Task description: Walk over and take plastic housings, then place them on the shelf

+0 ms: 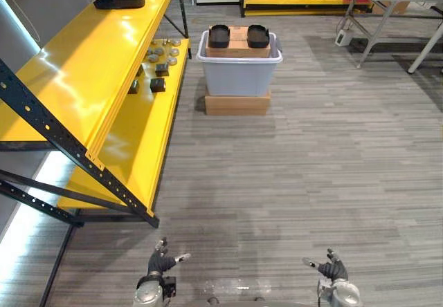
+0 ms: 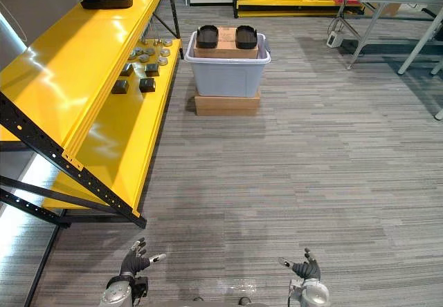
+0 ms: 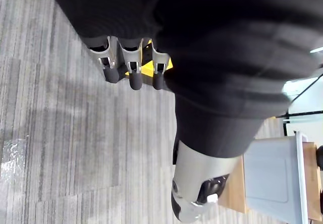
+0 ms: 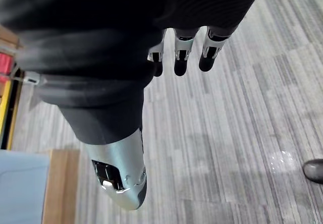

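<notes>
Grey striped floor ahead: two black oval plastic housings (image 1: 219, 36) sit on top of the pale grey plastic bin (image 1: 239, 79), beside the yellow metal shelf (image 1: 83, 79). Left hand (image 1: 160, 260) and right hand (image 1: 331, 269) relaxed, empty. Walk up square to bin before reaching.

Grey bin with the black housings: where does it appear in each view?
Left eye view: grey bin at top centre, beside the yellow shelf.
Right eye view: top centre as well.
Left wrist view: beyond the left hand.
Right wrist view: beyond the right hand.
Shared landmark: the cardboard box under it.
</notes>
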{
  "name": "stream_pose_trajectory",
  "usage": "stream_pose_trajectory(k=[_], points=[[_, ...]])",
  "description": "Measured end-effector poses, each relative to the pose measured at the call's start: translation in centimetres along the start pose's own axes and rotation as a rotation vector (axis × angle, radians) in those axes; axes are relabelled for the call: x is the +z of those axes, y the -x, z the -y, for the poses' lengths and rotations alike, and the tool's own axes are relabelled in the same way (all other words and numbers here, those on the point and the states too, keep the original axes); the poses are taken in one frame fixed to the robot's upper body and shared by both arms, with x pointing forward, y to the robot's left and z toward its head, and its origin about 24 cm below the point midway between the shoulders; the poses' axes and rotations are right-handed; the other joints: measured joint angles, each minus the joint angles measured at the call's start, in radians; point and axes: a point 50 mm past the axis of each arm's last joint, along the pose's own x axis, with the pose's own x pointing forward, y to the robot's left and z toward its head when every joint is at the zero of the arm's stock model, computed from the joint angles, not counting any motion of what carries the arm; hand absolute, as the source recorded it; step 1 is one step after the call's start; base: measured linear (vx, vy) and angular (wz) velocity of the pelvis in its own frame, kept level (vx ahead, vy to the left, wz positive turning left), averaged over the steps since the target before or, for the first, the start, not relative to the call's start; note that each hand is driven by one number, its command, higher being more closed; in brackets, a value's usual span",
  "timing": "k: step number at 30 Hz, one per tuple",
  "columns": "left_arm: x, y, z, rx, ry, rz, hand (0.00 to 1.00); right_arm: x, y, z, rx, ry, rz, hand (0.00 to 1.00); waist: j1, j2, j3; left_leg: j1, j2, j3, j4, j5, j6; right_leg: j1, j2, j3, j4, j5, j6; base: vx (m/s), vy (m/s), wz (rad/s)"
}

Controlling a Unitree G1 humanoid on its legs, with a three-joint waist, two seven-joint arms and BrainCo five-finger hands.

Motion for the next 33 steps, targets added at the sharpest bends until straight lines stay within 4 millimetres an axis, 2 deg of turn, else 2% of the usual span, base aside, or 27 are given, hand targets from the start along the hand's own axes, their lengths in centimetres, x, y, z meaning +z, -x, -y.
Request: stream_pose_trajectory(k=[4,16,20,22,24,25,26,27,28,29,31,33], points=[[0.1,0.0,-0.8,0.021,0.003,0.008,0.0,0.6,-0.3,0.2,0.005,-0.006,0.015,0.0,-0.017,0.003,0.002,0.003,-0.002,0.001,0.0,0.0,-0.001,0.003,-0.003,0.0,-0.002,0.001,0.002,0.02,0.004,0.0],[0.2,0.1,-2.2,0.079,0.079,0.017,0.0,1.8,-0.6,1.4,-0.058,-0.134,0.049,0.0,-0.019,0.01,0.014,-0.005,-0.002,0.011,0.005,-0.013,-0.009,-0.012,-0.004,0.017,-0.001,0.0,0.002,-0.02,-0.008,-0.05],[-0.2,0.3,-2.3,0.09,0.099,0.005,0.0,2.3,-0.8,1.4,-0.071,-0.164,0.061,0.0,-0.018,0.022,0.023,-0.059,0.008,0.029,0.079,-0.063,0.02,-0.045,0.005,0.03,0.01,-0.002,0.005,-0.05,0.009,-0.16],[0.0,0.5,-2.3,0.091,0.105,0.021,0.0,2.3,-0.8,1.5,-0.081,-0.17,0.059,0.0,-0.017,0.029,0.024,-0.088,0.01,0.031,0.127,-0.098,0.024,-0.064,0.007,0.035,0.024,-0.009,0.014,-0.06,0.054,-0.1],[0.7,0.9,-2.2,0.099,0.14,0.066,0.0,2.5,-0.8,2.0,-0.108,-0.193,0.067,0.0,-0.015,0.042,0.03,-0.136,0.014,0.043,0.21,-0.156,0.039,-0.123,0.003,0.05,0.139,-0.078,0.034,0.0,0.08,-0.14],[0.9,1.0,-2.2,0.101,0.146,0.078,0.0,2.6,-0.8,2.1,-0.114,-0.194,0.07,0.0,-0.014,0.041,0.032,-0.144,0.012,0.048,0.231,-0.17,0.042,-0.148,-0.002,0.054,0.189,-0.101,0.041,0.05,0.097,-0.2],[1.4,1.1,-2.2,0.103,0.153,0.101,0.0,2.8,-0.8,2.0,-0.116,-0.204,0.078,0.0,-0.014,0.038,0.039,-0.149,0.005,0.058,0.263,-0.198,0.058,-0.195,-0.016,0.054,0.31,-0.149,0.055,0.06,0.084,-0.19],[1.6,1.1,-2.2,0.104,0.16,0.111,0.0,3.0,-0.8,1.9,-0.114,-0.209,0.088,0.0,-0.013,0.038,0.048,-0.146,0.002,0.059,0.275,-0.213,0.059,-0.222,-0.024,0.052,0.383,-0.165,0.066,0.05,0.113,-0.16],[2.1,1.1,-2.2,0.106,0.169,0.129,0.0,3.5,-0.8,1.5,-0.106,-0.218,0.107,0.0,-0.014,0.037,0.07,-0.131,-0.003,0.056,0.292,-0.236,0.067,-0.286,-0.042,0.036,0.555,-0.172,0.073,0.12,0.106,0.03],[2.6,1.1,-2.4,0.112,0.164,0.154,0.0,3.7,-0.6,1.0,-0.095,-0.23,0.122,0.0,-0.019,0.025,0.086,-0.094,-0.014,0.052,0.294,-0.25,0.083,-0.352,-0.069,0.013,0.722,-0.18,0.052,0.22,0.107,0.1],[3.1,1.1,-2.4,0.108,0.156,0.174,0.0,4.1,-0.4,0.5,-0.078,-0.225,0.143,0.0,-0.019,0.022,0.094,-0.051,-0.018,0.04,0.292,-0.271,0.087,-0.404,-0.099,-0.042,0.795,-0.222,0.034,0.37,0.06,0.11],[4.0,1.0,-2.2,0.096,0.155,0.209,0.0,4.9,-0.4,0.4,-0.069,-0.222,0.177,0.0,-0.02,0.017,0.097,-0.013,-0.009,0.026,0.267,-0.286,0.085,-0.457,-0.103,-0.089,0.738,-0.239,0.035,0.35,0.004,0.18]])
